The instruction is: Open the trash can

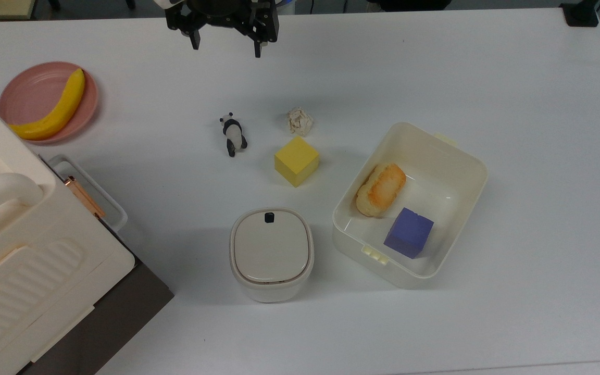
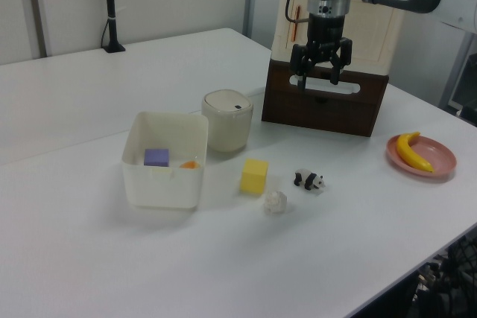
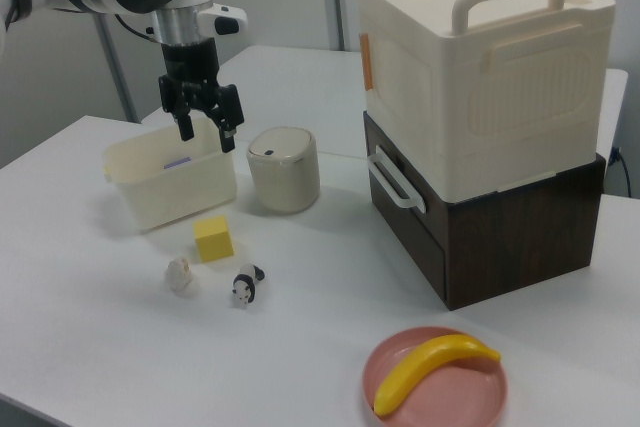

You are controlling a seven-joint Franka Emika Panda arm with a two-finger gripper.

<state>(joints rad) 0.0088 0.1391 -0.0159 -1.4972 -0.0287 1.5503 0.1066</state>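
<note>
Tabletop carries everything, and I reference all positions to the trash can. Largest item: the cream appliance on a dark base, at the top view's left of the trash can. The open tub sits just beside the can on the top view's right, holding a bread roll and purple block. The can stands upright, lid down, its black button facing the tool. A yellow cube, panda figure and crumpled wad lie between can and tool. I see the tool released, fingers spread, empty, raised well apart from the can. I judge a descent from above onto the button unobstructed.
</note>
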